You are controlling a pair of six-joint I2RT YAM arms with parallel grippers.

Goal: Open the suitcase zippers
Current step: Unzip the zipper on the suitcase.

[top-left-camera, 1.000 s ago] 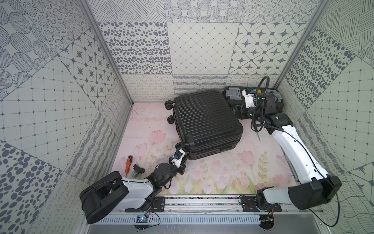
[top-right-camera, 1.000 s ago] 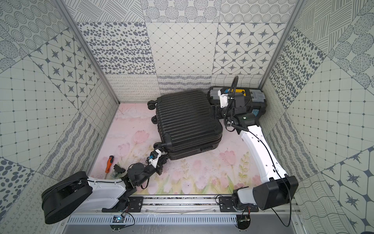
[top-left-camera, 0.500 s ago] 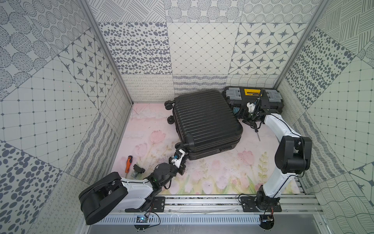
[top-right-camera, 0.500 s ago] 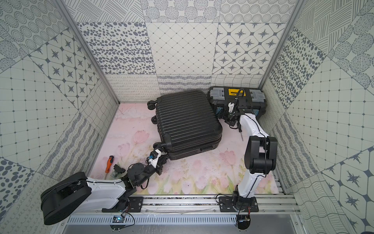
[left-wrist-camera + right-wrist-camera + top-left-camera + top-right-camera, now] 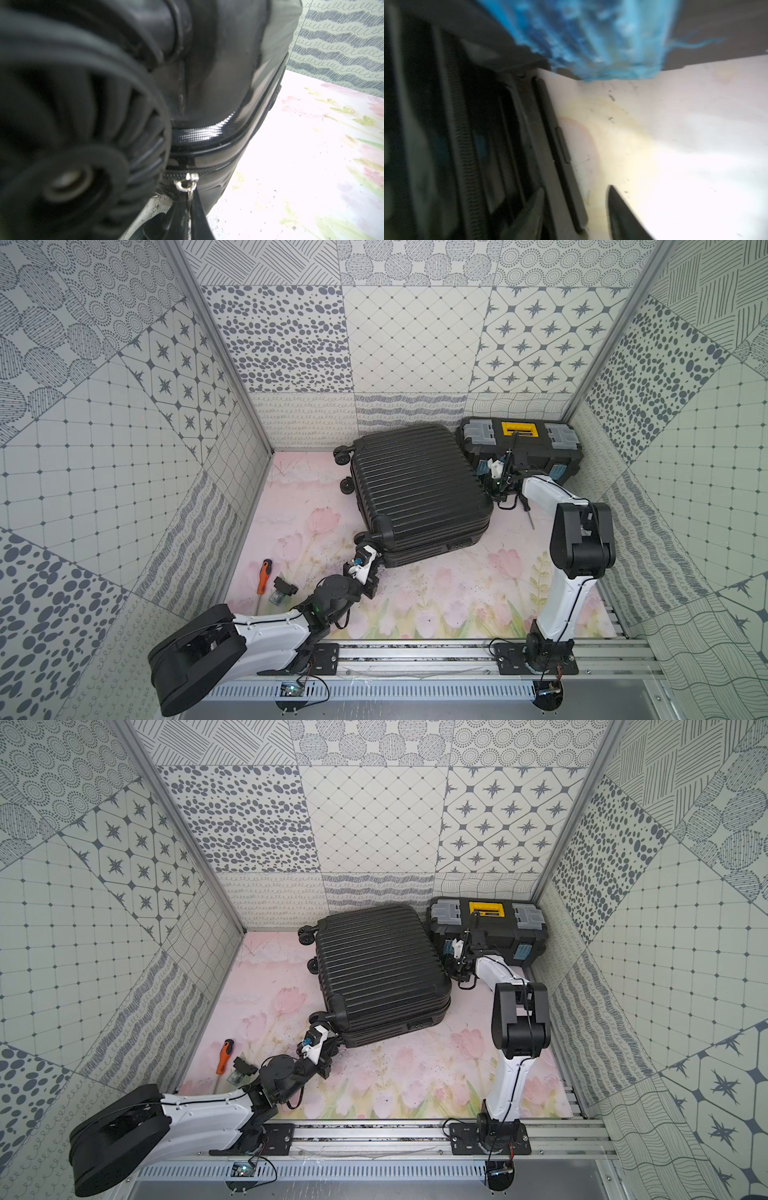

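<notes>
The black ribbed suitcase (image 5: 415, 485) lies flat on the flowered mat in both top views. My left gripper (image 5: 371, 562) is at its near left corner, beside a wheel (image 5: 72, 145). In the left wrist view that gripper (image 5: 190, 216) is shut on the flat tab of a silver zipper pull (image 5: 187, 184), which hangs from the zip track (image 5: 172, 176). My right gripper (image 5: 490, 485) is low at the suitcase's right side, next to the toolbox. In the blurred right wrist view its jaws (image 5: 575, 212) stand apart, with the suitcase's bottom edge strip (image 5: 562, 166) between them and the zip track (image 5: 465, 155) off to one side.
A black toolbox (image 5: 519, 448) with a yellow label stands at the back right, close to the suitcase. It carries a blue cloth-like patch (image 5: 602, 37). An orange-handled screwdriver (image 5: 262, 576) and a small black part (image 5: 284, 587) lie near left. A thin dark tool (image 5: 528, 514) lies beside the right arm.
My right arm has folded up and its gripper has come down from over the toolbox to the suitcase's right side, its jaws narrowing. The left gripper has stayed shut at the corner.
</notes>
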